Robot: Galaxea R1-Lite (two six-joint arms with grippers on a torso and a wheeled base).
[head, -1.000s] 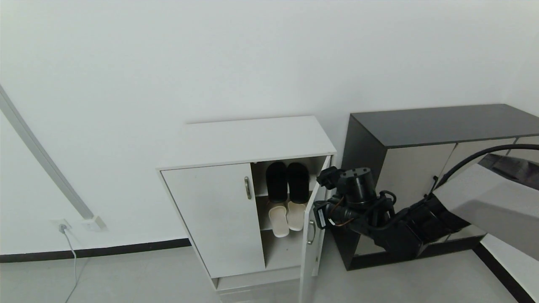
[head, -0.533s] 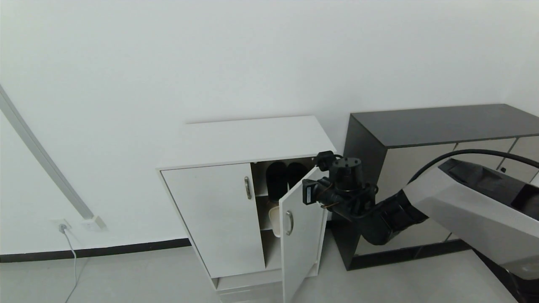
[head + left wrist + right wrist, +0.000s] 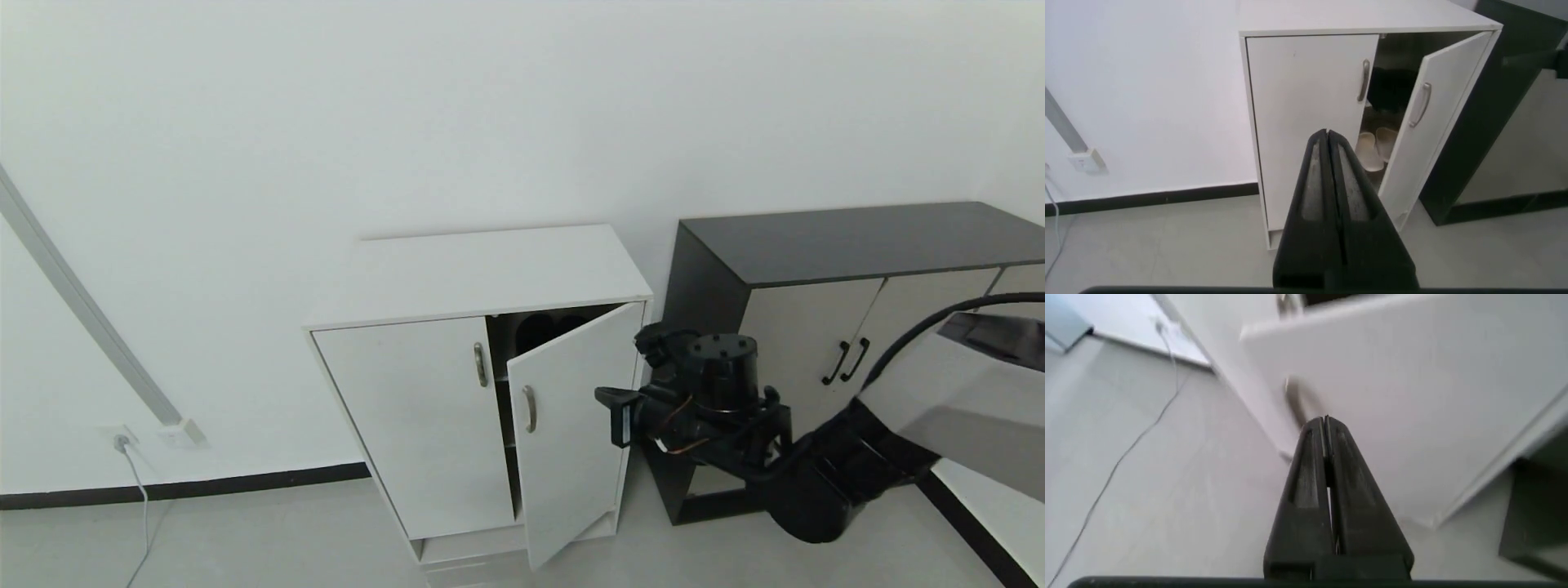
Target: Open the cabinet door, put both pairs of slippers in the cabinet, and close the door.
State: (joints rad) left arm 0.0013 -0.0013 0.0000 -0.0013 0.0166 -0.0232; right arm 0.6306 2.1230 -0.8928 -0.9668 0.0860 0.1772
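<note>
The white cabinet [image 3: 482, 273] has its left door shut and its right door [image 3: 571, 425] ajar, swung most of the way in. Through the gap the black slippers [image 3: 539, 327] show on the upper shelf. The left wrist view also shows the black slippers [image 3: 1392, 86] with the white slippers [image 3: 1372, 147] on the shelf below. My right gripper [image 3: 611, 404] is shut and empty, its tip against or just off the door's outer face, near the door handle [image 3: 1294, 400]. My left gripper [image 3: 1327, 135] is shut and empty, held back from the cabinet front.
A dark cabinet [image 3: 816, 245] stands directly to the right of the white one, close behind my right arm. A wall socket with a cable [image 3: 122, 443] sits low on the left wall. Open grey floor [image 3: 245, 539] lies in front.
The right door has swung from wide open to nearly closed, hiding most of the slippers. My right arm followed the door leftward.
</note>
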